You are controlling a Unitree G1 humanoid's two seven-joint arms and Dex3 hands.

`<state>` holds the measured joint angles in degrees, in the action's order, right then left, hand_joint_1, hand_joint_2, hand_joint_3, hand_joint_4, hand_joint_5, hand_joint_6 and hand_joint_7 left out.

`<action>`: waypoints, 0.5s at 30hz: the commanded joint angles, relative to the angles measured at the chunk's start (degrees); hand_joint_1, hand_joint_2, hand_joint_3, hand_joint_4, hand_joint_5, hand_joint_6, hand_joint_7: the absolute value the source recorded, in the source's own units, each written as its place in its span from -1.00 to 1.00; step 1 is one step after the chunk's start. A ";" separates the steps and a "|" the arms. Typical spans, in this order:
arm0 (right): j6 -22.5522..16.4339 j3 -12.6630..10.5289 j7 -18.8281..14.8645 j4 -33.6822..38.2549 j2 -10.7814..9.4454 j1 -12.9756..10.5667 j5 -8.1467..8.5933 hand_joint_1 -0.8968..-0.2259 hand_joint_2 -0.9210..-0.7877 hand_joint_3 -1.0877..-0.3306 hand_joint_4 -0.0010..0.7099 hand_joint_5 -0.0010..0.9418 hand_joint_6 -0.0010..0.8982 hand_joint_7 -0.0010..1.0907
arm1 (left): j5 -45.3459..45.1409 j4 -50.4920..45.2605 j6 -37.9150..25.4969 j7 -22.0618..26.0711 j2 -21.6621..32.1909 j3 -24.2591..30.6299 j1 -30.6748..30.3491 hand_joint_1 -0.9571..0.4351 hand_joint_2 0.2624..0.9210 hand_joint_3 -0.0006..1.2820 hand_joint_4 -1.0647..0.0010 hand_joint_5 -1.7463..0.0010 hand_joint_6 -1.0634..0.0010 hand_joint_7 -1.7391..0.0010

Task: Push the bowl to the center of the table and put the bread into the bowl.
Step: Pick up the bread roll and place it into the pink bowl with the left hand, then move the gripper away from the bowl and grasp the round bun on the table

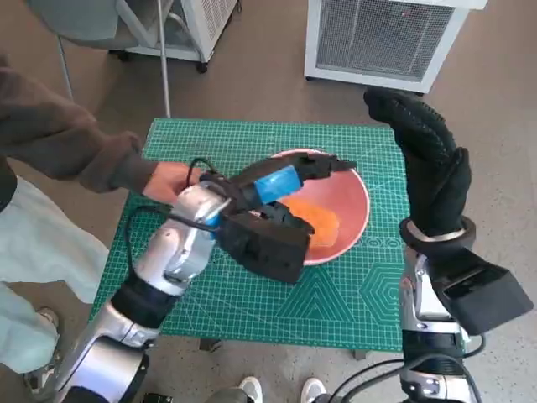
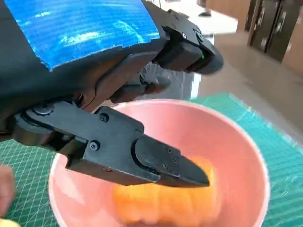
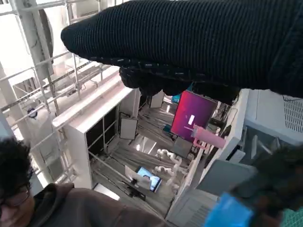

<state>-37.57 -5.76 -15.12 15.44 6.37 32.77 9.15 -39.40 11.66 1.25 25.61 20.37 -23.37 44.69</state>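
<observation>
The left robot hand (image 1: 281, 186), fingers apart and empty, half hides the bread (image 1: 317, 225) in the bowl (image 1: 357, 195).

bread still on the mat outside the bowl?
No, the orange bread lies inside the pink bowl, under the left hand.

Pink bowl (image 1: 357, 201) sits upright on the green cutting mat, near the middle of the worktop, round and shallow with a pale rim. Inside it lies the bread (image 1: 317, 225), an orange-golden lump resting on the bowl's floor.
</observation>
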 commanded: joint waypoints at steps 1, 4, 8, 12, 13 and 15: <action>0.16 0.17 0.70 0.28 -0.37 -1.12 -0.36 -0.28 -1.00 -0.31 -0.25 -0.99 -1.00 0.14 | 2.06 -6.10 0.08 1.10 3.75 3.37 -3.35 -0.26 0.74 -0.99 0.97 1.00 0.67 0.94; 0.11 0.23 0.78 0.26 -0.41 -1.17 -0.46 -0.28 -1.00 -0.31 -0.25 -0.99 -1.00 0.14 | 4.58 -11.15 -0.74 2.55 6.37 6.95 -5.96 -0.27 0.76 -0.99 0.98 1.00 0.67 0.94; 0.01 0.26 0.74 0.53 -0.40 -1.07 -0.34 -0.27 -1.00 -0.31 -0.25 -0.99 -1.00 0.14 | 7.11 -16.16 -2.01 4.17 9.16 11.09 -8.79 -0.29 0.77 -0.99 0.99 1.00 0.66 0.94; 0.08 0.42 0.82 0.46 -0.53 -1.09 -0.33 -0.27 -1.00 -0.31 -0.25 -1.00 -1.00 0.14 | 9.38 -20.54 -3.01 5.32 12.19 15.44 -11.70 -0.30 0.78 -0.99 1.00 1.00 0.66 0.95; 0.13 0.49 0.85 0.35 -0.58 -1.11 -0.34 -0.26 -1.00 -0.31 -0.25 -1.00 -1.00 0.14 | 9.89 -21.43 -3.16 5.56 12.82 16.33 -12.29 -0.30 0.79 -0.99 1.00 1.00 0.66 0.95; 0.07 0.60 0.86 0.34 -0.68 -1.13 -0.36 -0.26 -1.00 -0.31 -0.25 -1.00 -1.00 0.14 | 11.08 -23.04 -3.24 5.91 14.21 18.33 -13.52 -0.31 0.79 -0.99 1.00 1.00 0.66 0.95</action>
<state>-37.77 -5.48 -14.59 15.49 6.18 32.69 8.86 -30.42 -8.33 -1.50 30.62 32.52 -7.78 33.07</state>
